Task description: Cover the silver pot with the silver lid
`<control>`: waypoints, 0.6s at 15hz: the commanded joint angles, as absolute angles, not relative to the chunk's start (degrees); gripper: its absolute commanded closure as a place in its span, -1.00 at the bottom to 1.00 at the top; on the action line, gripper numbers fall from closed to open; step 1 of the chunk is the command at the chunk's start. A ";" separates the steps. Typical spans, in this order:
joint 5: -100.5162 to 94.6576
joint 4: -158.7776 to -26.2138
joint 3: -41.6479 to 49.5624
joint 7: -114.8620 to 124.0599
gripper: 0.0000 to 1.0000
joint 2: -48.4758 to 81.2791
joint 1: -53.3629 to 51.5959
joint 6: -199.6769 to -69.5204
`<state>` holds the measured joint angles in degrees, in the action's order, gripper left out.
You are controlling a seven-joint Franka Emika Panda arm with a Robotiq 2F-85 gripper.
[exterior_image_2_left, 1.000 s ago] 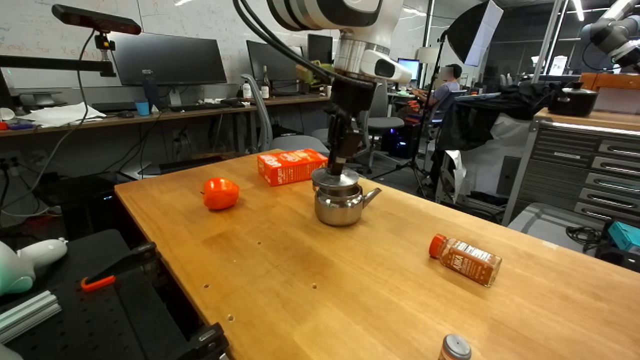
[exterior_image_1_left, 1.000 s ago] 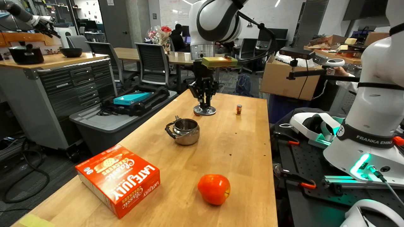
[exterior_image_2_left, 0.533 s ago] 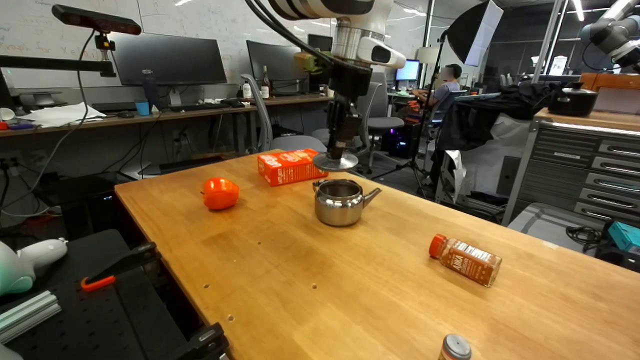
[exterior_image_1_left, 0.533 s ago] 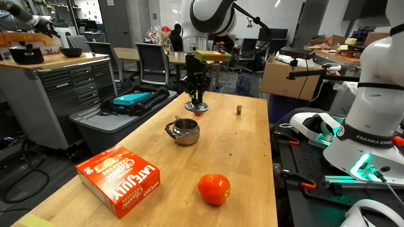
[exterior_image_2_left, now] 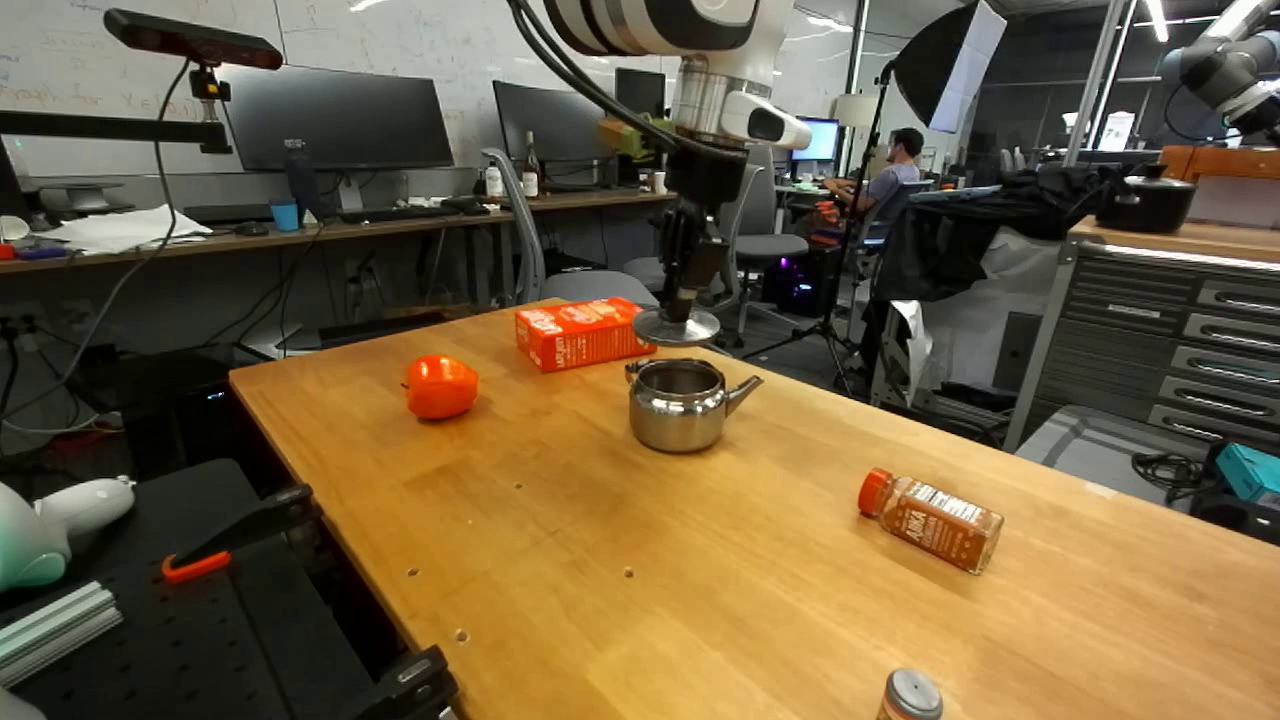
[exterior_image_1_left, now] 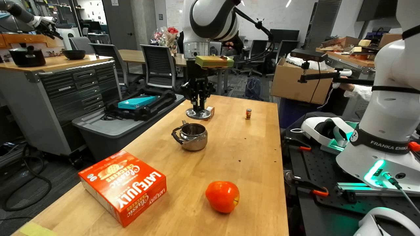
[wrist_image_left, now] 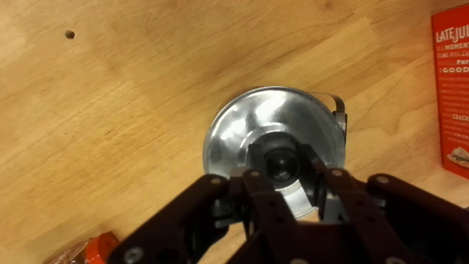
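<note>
My gripper is shut on the dark knob of the silver lid. In both exterior views the lid hangs roughly level in the air, apart from the silver pot. That pot stands upright and uncovered on the table, its dark inside showing. An exterior view puts the lid above and behind the pot's opening. From the wrist, the lid hides most of the pot; only its handle and a sliver of its side stick out.
A red cracker box and an orange-red fruit rest on the table. A spice jar with a red cap lies on its side, and a small jar stands upright. The pot's spout sticks out sideways.
Gripper and lid have moved left in an exterior view. In the other viewpoint they rose clear of the pot's opening, then sank slightly. The pot has stayed put.
</note>
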<state>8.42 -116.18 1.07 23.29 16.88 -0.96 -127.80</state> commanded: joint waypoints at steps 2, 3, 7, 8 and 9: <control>11.87 -112.43 -0.06 20.25 0.86 19.97 -0.83 -129.34; 12.67 -111.91 -0.27 19.67 0.86 20.47 -0.70 -129.44; 13.19 -109.75 -0.09 19.39 0.86 22.52 -0.82 -128.58; 12.90 -109.30 0.06 19.70 0.86 23.05 -0.89 -128.47; 12.70 -108.84 0.19 19.96 0.86 23.62 -0.92 -128.21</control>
<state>11.86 -112.02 0.01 20.54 21.38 -0.97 -129.43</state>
